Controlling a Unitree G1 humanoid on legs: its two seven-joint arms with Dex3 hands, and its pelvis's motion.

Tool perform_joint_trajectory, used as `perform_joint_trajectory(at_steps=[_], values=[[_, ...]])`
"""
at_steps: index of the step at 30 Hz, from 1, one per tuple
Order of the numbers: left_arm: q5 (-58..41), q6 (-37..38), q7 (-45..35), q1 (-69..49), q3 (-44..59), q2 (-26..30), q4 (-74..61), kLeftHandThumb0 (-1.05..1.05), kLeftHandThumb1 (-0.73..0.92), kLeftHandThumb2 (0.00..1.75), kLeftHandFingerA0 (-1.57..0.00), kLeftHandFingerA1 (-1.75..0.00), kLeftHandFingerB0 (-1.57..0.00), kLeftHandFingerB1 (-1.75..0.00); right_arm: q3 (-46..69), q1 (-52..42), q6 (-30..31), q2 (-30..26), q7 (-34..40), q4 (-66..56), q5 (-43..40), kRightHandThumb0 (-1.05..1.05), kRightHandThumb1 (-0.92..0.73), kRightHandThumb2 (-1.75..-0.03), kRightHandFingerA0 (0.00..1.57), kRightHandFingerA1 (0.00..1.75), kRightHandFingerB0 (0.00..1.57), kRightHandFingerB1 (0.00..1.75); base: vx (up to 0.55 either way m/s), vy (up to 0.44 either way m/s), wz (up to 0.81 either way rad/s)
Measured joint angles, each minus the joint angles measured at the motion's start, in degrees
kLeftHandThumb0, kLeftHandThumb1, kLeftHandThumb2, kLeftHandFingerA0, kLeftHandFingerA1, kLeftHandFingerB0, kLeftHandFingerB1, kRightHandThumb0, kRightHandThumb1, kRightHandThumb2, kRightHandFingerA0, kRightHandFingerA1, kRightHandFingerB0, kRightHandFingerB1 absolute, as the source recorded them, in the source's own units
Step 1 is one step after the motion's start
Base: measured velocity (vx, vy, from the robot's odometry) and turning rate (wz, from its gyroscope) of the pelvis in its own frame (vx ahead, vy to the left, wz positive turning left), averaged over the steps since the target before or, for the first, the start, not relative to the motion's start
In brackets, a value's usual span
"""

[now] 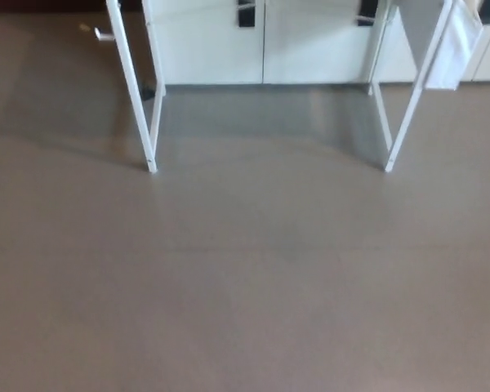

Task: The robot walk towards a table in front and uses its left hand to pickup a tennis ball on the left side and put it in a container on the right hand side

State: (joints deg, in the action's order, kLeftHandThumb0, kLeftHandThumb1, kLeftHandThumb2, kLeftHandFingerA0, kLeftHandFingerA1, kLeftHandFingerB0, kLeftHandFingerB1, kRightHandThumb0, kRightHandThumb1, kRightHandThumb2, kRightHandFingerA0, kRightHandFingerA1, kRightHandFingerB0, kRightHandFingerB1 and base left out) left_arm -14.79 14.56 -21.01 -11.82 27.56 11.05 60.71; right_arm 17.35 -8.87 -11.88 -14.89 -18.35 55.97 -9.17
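— What was shown in the head view?
— Mostly the grey floor (245,286). At its far edge white cabinets (212,45) were seen. Before them stood a left leg (138,114) and a right leg (408,114), both white and judged to belong to the surface. A pale cloth (457,49) was hung beside the right leg.
— Was the tennis ball found, or the container?
— Neither. The top of the surface was cut off above the picture, so both were hidden.
— And the robot hand?
— Neither robot hand was shown, so its state could not be told.
— How was the approach judged best done?
— The walk was judged unfinished. The two legs were best kept centred and the steps shortened near them. The stop was best made square to the near edge of the surface, so that the ball was brought within reach of the left robot hand.
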Motion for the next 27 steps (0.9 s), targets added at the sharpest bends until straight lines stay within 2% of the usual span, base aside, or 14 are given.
perform_joint_trajectory(at_steps=[1, 8, 16, 27], values=[[0.0, 0.03, 0.07, 0.05, 0.0, 0.24, 0.01, -0.07, 0.36, 0.85, -0.25, -0.59, -0.18, -0.52, -0.22, 0.07, -0.1, 0.02, 0.09, -0.33, 0.04, -0.45, -0.55, -0.56, 0.45, 0.48, 0.29, 0.34, 0.46, 0.198, 0.07], [0.0, 0.46, 0.28, -0.38, -0.16, 0.47, 0.35, -0.06, 0.37, 0.85, -0.26, -0.59, -0.17, -0.51, -1.12, -0.62, -0.35, 0.03, 0.43, 0.12, 0.21, -0.45, -0.55, -0.56, 0.43, 0.46, 0.29, 0.34, 0.28, 0.072, 0.06], [-0.03, 0.54, 0.17, -0.64, -0.72, 0.03, -0.38, -0.05, 0.39, 0.87, -0.25, -0.6, -0.16, -0.51, -1.22, -0.04, -1.24, -0.57, 0.57, 2.19, 0.38, -0.4, -0.59, -0.57, 0.42, 0.46, 0.28, 0.34, 0.37, -0.107, 0.3], [0.0, 0.87, 0.22, -1.6, -1.52, 0.12, -0.14, -0.06, 0.4, 0.89, -0.27, -0.61, -0.16, -0.52, -1.41, 0.19, -2.4, -0.81, 0.47, 3.86, 0.46, -0.39, -0.58, -0.57, 0.46, 0.49, 0.27, 0.35, 0.32, 0.075, -0.12]])
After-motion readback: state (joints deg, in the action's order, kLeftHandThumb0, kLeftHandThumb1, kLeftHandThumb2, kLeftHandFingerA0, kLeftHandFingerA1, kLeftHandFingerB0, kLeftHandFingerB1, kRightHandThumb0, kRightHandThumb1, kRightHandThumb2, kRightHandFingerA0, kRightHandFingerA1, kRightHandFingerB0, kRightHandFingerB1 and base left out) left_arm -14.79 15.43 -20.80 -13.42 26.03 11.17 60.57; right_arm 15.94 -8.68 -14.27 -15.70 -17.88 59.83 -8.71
